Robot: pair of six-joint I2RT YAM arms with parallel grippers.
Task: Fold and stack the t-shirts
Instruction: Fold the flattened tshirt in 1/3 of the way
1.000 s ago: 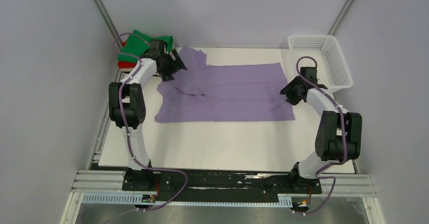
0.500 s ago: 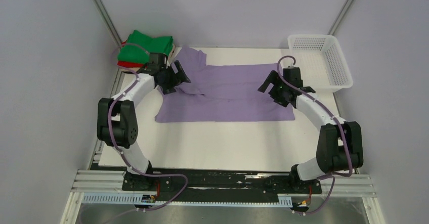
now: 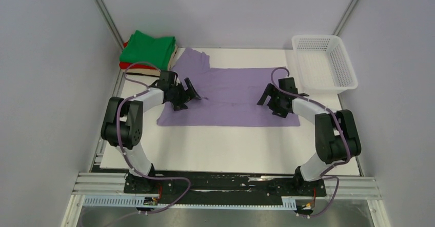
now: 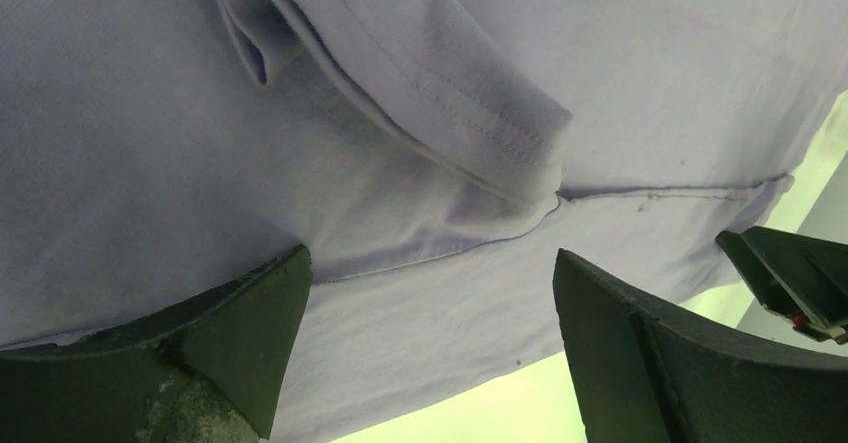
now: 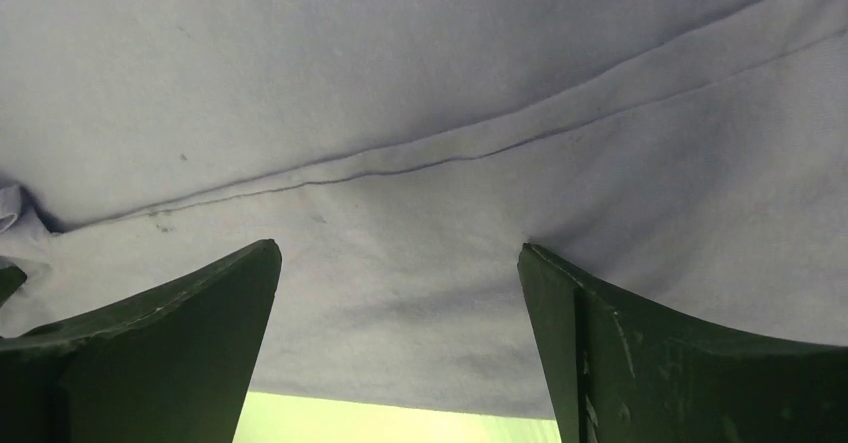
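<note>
The lavender-purple t-shirt (image 3: 231, 96) lies spread across the back half of the table, its far long edge folded over toward the middle. My left gripper (image 3: 189, 95) is open, low over the shirt's left part; its wrist view shows a folded sleeve hem (image 4: 470, 123) ahead of the jaws. My right gripper (image 3: 269, 98) is open, low over the shirt's right part, with a fold seam (image 5: 420, 163) ahead of it. Folded green (image 3: 150, 47), red (image 3: 127, 65) and beige (image 3: 173, 53) shirts are stacked at the back left corner.
A white mesh basket (image 3: 349, 65) stands at the back right. The table (image 3: 231, 145) runs white in front of the shirt. Grey walls close in left and right. The right gripper shows at the edge of the left wrist view (image 4: 795, 278).
Both grippers have moved inward and toward the near side, while the shirt's outline is about the same. Both grippers now stand open.
</note>
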